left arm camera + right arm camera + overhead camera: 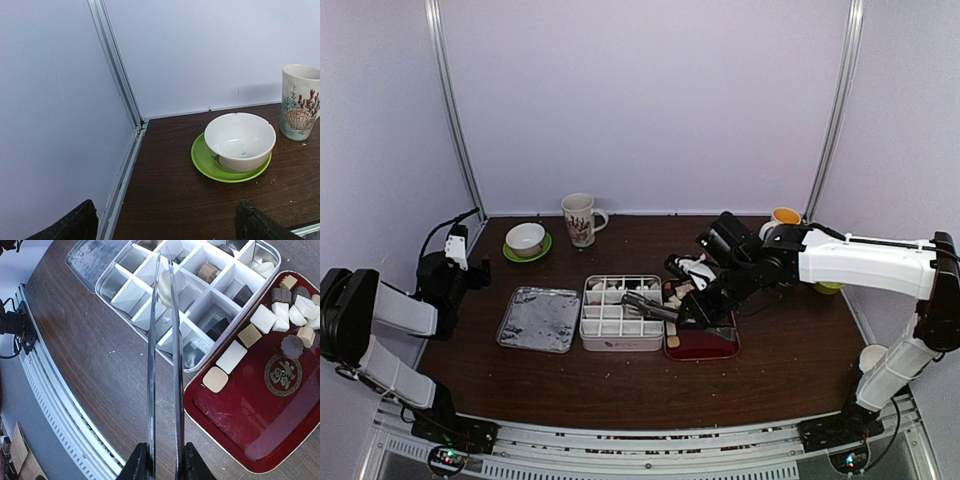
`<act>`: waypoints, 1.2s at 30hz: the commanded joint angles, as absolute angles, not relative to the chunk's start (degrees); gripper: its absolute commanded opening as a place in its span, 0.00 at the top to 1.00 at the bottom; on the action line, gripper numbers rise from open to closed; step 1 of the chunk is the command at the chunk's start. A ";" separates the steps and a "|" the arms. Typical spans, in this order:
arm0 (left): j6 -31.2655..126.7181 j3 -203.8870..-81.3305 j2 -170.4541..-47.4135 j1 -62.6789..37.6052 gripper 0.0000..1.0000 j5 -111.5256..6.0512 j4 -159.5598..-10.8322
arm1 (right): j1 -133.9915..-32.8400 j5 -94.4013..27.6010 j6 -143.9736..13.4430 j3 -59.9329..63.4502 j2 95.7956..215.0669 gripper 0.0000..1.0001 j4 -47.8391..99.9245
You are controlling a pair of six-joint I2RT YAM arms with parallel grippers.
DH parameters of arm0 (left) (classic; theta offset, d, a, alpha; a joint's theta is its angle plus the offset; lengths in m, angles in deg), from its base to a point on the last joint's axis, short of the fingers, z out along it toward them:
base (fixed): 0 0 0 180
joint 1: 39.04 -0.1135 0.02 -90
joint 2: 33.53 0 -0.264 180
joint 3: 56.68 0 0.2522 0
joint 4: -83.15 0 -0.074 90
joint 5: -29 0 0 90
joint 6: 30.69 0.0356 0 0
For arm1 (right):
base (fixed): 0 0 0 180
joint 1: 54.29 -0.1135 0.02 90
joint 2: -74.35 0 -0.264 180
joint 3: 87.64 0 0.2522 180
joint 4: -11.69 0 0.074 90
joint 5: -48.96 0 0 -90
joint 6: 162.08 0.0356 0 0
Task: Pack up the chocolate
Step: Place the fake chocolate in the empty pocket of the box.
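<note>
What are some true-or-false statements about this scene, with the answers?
1. The right gripper holds tongs. True.
2. The tongs grip a dark piece. False: the piece is cream-white.
3. The red tray is empty. False: several chocolates lie in it.
4. The bowl sits on a green saucer. True.
5. The left gripper is open and holds nothing. True.

White arm links (860, 262), seemingly black joints (942, 300)
</note>
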State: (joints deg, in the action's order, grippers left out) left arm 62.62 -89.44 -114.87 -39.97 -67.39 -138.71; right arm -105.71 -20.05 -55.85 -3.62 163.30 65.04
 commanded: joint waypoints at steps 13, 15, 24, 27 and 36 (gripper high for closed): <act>62.12 -89.33 -115.18 -40.38 0.02 -66.89 -141.31 | -106.20 -24.61 -57.11 0.27 164.30 0.61 64.16; 62.16 -89.34 -115.18 -40.36 0.02 -66.93 -141.28 | -106.17 -24.90 -57.27 0.35 163.94 0.61 64.29; 62.11 -89.37 -115.18 -40.38 0.02 -66.89 -141.25 | -106.18 -27.28 -57.49 -0.76 159.67 0.65 66.53; 62.07 -89.34 -115.17 -40.39 0.02 -66.93 -141.35 | -106.07 -28.58 -57.65 -1.26 158.00 0.65 67.06; 62.07 -89.31 -115.18 -40.38 0.02 -66.89 -141.33 | -105.58 -37.60 -56.78 -3.49 153.04 0.66 71.48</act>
